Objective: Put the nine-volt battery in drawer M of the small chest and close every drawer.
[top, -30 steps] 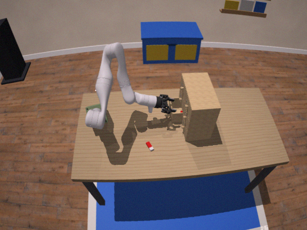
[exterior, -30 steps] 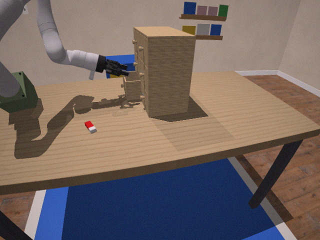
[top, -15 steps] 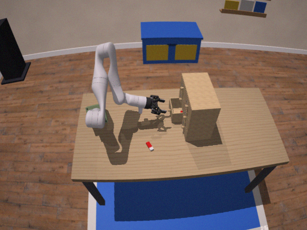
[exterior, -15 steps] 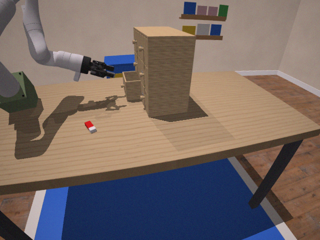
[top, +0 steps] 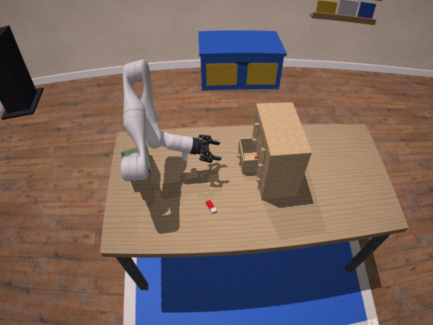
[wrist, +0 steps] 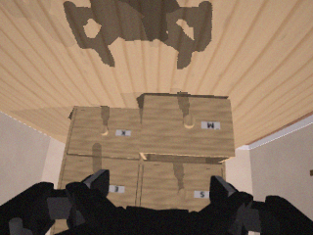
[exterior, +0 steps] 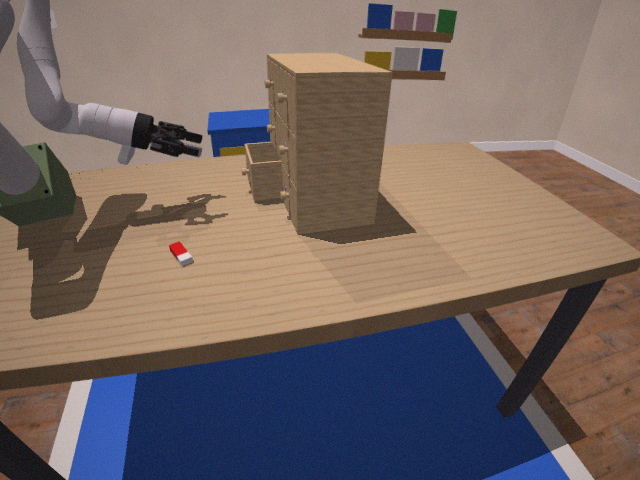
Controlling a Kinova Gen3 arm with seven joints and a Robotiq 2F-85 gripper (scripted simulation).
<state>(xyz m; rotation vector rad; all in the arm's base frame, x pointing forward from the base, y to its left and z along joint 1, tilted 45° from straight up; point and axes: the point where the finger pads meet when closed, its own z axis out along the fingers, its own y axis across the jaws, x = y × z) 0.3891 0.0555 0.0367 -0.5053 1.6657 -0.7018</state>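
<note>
My gripper (top: 219,150) (exterior: 200,144) (wrist: 158,184) stands wide open with nothing between its 2 fingers, just in front of the small chest (top: 285,175) (exterior: 338,149) (wrist: 70,132). Drawer M (top: 249,166) (exterior: 266,183) (wrist: 171,110) is out, in the bottom row, I judge so that something could be dropped in from above. A small red thing (top: 256,158) shows inside it; I can't confirm that it is the nine-volt battery, and I see no battery elsewhere. The red-and-white eraser (top: 211,206) (exterior: 180,253) lies apart and should stay there. Next, I'd push M shut squarely, gently enough not to shift the chest.

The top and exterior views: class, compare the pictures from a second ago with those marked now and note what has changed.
The arm has drawn the claw back from the open drawer M, toward its base. No taking hold or letting go is visible. The chest, that drawer and the red-and-white block stayed put.
</note>
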